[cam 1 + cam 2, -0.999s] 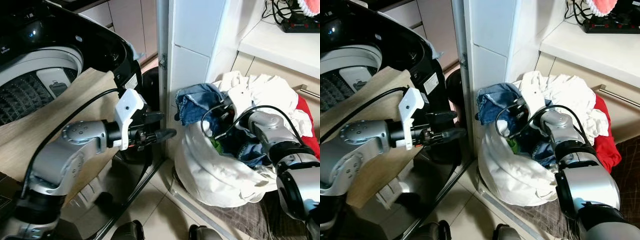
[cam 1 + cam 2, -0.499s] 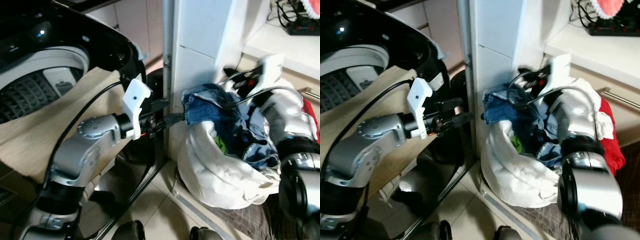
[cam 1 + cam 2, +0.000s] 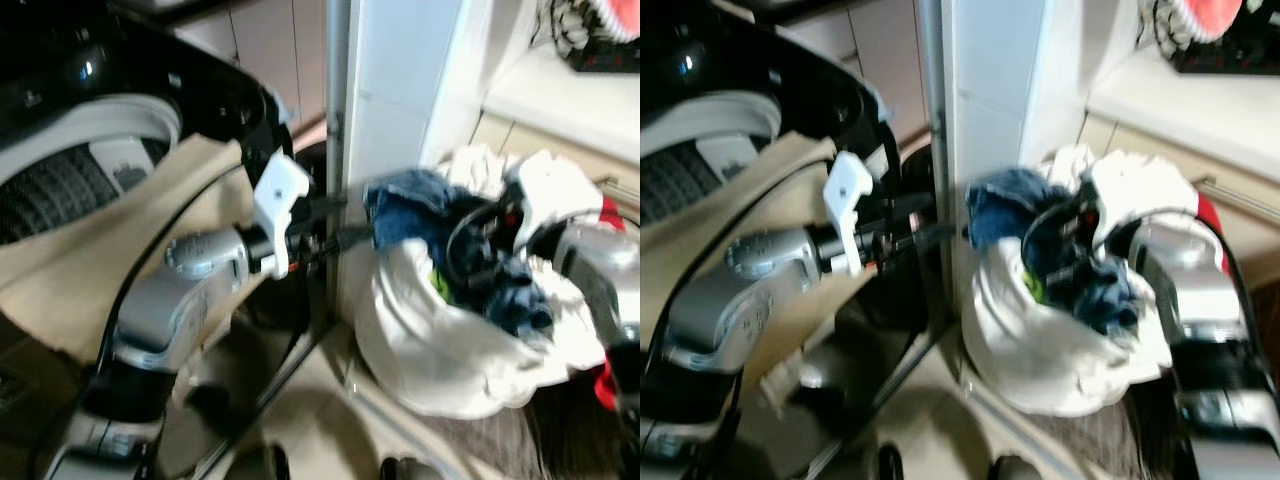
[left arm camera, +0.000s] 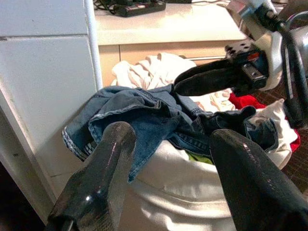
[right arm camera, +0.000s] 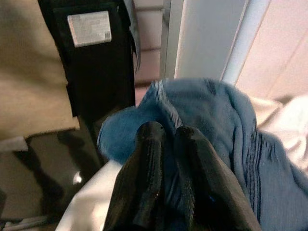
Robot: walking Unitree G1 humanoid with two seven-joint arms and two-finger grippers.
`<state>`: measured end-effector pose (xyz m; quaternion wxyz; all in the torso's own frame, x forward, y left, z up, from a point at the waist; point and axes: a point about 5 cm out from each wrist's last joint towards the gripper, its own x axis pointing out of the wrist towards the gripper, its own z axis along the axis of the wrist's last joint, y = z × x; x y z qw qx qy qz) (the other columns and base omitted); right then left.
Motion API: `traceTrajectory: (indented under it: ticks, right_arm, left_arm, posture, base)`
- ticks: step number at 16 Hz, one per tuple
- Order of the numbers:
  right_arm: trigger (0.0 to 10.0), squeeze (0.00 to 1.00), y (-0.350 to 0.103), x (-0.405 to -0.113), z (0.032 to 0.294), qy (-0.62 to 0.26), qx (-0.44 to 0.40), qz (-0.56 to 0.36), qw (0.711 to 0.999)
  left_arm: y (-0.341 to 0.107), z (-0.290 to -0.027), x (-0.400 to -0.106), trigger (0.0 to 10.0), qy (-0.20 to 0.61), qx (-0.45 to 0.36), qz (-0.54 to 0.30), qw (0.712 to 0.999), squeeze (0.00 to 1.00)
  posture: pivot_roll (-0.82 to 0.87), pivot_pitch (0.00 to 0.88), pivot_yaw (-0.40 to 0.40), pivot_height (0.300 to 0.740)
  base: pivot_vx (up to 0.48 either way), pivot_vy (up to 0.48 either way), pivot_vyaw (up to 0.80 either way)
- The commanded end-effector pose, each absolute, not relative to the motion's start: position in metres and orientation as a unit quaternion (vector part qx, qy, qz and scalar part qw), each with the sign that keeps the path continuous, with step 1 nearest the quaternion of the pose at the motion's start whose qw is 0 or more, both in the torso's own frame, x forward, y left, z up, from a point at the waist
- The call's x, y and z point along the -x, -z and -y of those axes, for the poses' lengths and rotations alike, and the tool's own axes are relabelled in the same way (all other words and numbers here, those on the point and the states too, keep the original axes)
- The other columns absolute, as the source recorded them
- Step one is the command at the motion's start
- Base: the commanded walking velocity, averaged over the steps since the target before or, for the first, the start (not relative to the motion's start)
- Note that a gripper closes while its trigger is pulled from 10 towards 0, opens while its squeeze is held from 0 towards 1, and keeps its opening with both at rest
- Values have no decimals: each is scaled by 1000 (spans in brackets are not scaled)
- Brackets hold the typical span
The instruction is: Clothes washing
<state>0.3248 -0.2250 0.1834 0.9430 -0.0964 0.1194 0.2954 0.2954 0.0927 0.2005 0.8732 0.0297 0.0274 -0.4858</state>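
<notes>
Blue jeans (image 3: pixel 410 200) hang over the near rim of a white laundry bag (image 3: pixel 440 340) stuffed with clothes. My left gripper (image 4: pixel 171 134) is open, level with the jeans and a short way off from them, its fingertips (image 3: pixel 352 232) pointing at the denim. My right gripper (image 5: pixel 168 130) is shut and lies right over the jeans (image 5: pixel 216 110); no cloth shows between its tips. In the left wrist view it reaches in above the jeans (image 4: pixel 144 115). The open washing machine drum (image 3: pixel 70 185) is at the far left.
A white tiled pillar (image 3: pixel 400 100) stands between the washer and the bag. White clothes (image 3: pixel 545 185) and a red garment (image 3: pixel 608 380) fill the bag's far side. A beige cloth (image 3: pixel 60 270) drapes the washer front. A counter with a power strip (image 3: pixel 600 60) is behind.
My right arm rose with the jeans half a second ago and is still up over the bag. The left gripper has moved closer to the jeans. The picture is blurred now.
</notes>
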Motion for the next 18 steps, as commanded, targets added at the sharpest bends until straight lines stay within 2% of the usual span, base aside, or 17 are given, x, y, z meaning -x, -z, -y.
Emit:
traceTrajectory:
  ticks: [1, 3, 6, 12, 14, 15, 18]
  right_arm:
    - [10000, 1000, -192, -321, 224, -285, 90, -124, 946]
    - [10000, 1000, -191, -314, 226, -275, 85, -166, 943]
    - [10000, 1000, -186, -310, 229, -264, 102, -203, 937]
    - [10000, 1000, -179, -303, 239, -247, 149, -250, 924]
    - [10000, 1000, -176, -302, 249, -220, 155, -258, 928]
    - [10000, 0, -174, -302, 253, -213, 151, -267, 928]
    - [10000, 0, -160, -297, 261, -213, 148, -293, 920]
  left_arm:
    - [-199, -95, -293, 10000, 488, -43, -34, 871, 0]
    - [-193, -97, -288, 10000, 508, -61, -58, 857, 0]
    - [-190, -99, -286, 10000, 514, -63, -66, 853, 0]
    - [-187, -97, -278, 10000, 537, -63, -74, 838, 0]
    - [-188, -93, -272, 10000, 560, -61, -71, 823, 0]
    - [-187, -92, -271, 10000, 564, -62, -73, 820, 0]
    - [-186, -92, -271, 10000, 564, -65, -75, 820, 0]
  posture:
    - [-108, 53, 68, 740]
    - [-108, 50, 70, 740]
    - [-107, 46, 69, 740]
    - [-108, 35, 64, 740]
    - [-105, 34, 63, 740]
    - [-107, 35, 66, 740]
    - [-107, 35, 66, 740]
  base:
    - [0, 0, 0]
    - [0, 0, 0]
    - [0, 0, 0]
    - [0, 0, 0]
    - [0, 0, 0]
    - [0, 0, 0]
    - [0, 0, 0]
